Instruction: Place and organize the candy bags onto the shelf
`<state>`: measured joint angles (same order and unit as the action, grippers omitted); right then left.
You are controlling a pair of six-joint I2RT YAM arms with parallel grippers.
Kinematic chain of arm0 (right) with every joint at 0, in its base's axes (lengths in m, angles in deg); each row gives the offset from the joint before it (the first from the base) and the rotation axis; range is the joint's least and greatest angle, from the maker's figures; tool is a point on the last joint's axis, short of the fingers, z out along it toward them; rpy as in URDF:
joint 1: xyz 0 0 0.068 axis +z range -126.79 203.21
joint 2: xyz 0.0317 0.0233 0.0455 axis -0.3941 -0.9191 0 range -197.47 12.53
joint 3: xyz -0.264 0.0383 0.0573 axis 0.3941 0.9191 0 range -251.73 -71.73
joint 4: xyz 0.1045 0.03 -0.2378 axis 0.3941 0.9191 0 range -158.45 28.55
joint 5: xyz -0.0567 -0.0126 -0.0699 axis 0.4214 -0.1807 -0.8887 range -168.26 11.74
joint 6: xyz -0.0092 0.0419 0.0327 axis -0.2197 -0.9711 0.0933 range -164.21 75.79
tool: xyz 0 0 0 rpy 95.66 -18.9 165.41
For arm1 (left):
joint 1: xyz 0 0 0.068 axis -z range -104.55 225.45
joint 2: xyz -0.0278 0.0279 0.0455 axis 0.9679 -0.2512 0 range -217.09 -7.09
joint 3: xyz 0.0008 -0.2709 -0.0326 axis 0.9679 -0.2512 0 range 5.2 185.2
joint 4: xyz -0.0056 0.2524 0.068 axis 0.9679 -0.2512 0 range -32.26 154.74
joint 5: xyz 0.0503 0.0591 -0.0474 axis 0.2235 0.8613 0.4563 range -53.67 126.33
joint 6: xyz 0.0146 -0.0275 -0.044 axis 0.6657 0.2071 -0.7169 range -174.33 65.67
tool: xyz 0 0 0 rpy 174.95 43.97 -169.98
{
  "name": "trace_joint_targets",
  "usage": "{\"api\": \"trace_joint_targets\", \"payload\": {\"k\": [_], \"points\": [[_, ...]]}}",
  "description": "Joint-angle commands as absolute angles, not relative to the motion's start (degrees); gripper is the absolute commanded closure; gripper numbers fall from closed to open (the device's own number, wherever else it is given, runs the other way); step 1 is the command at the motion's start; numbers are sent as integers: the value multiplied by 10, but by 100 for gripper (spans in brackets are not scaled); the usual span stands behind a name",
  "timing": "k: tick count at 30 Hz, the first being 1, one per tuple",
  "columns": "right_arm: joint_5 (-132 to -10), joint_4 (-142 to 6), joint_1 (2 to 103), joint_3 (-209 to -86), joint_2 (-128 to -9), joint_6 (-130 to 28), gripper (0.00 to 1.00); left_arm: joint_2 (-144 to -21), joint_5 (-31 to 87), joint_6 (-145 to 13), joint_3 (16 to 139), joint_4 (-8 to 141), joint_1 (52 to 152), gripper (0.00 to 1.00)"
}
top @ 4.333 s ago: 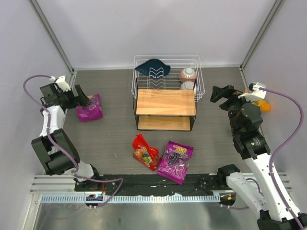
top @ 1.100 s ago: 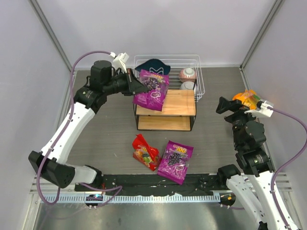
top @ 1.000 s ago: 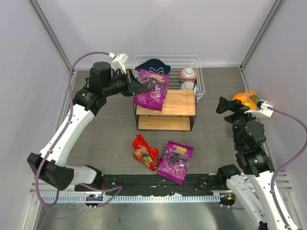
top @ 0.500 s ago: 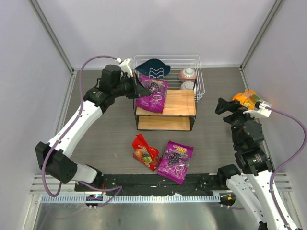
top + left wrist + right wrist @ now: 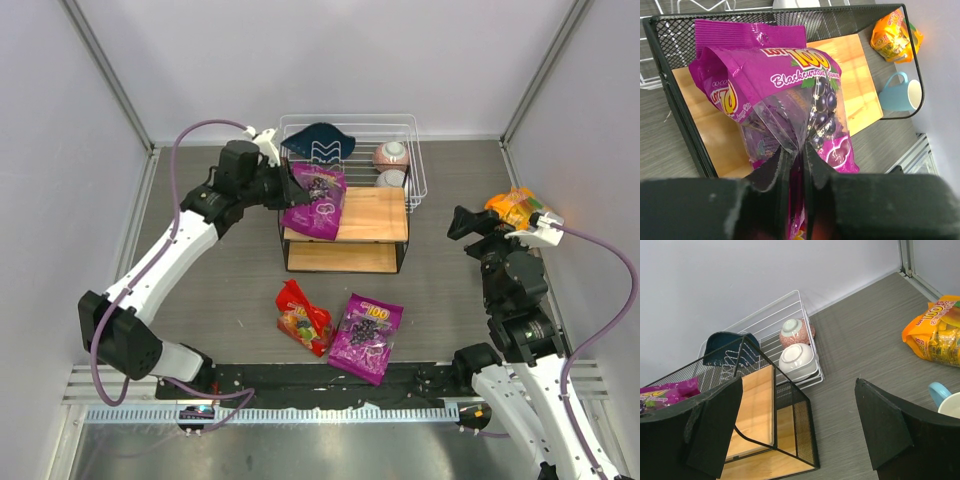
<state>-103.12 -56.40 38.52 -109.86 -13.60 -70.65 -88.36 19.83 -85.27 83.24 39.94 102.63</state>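
While the left gripper (image 5: 794, 162) is pinching the purple candy bag (image 5: 780, 95) by one edge over the left end of the shelf (image 5: 860, 75), the slick packet is threatening to slide off the board on release.

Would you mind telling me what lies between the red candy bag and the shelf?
Nothing; the top external view shows only bare table between the red candy bag and the shelf.

The grey table (image 5: 220, 280) carries shelf (image 5: 372, 214), wire basket (image 5: 419, 165), red bag (image 5: 303, 318), purple bag (image 5: 366, 336), orange bag (image 5: 939, 332) and, seemingly, a mug (image 5: 900, 93).
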Motion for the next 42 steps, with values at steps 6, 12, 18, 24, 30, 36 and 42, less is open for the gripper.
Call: {"api": "trace_joint_targets", "payload": {"k": [6,12,18,24,30,36,42], "points": [[-1036,-595,389,-1097,-138,-701,0,-861,222,-839,857,474,1026,43],[-1035,-595,389,-1098,-138,-699,0,-876,219,-817,915,443,1025,25],[-1036,-591,389,-1108,-145,-694,0,-907,195,-760,1035,372,1025,10],[-1002,-587,389,-1148,-192,-679,0,-950,209,-664,1165,256,1025,2],[-973,-576,389,-1214,-259,-659,0,-964,238,-589,1209,165,1025,0],[-1144,-483,388,-1301,-333,-677,0,-940,224,-562,1169,146,1025,0],[-1138,-401,387,-1376,-447,-695,0,-921,222,-528,1145,110,1025,0]]}}
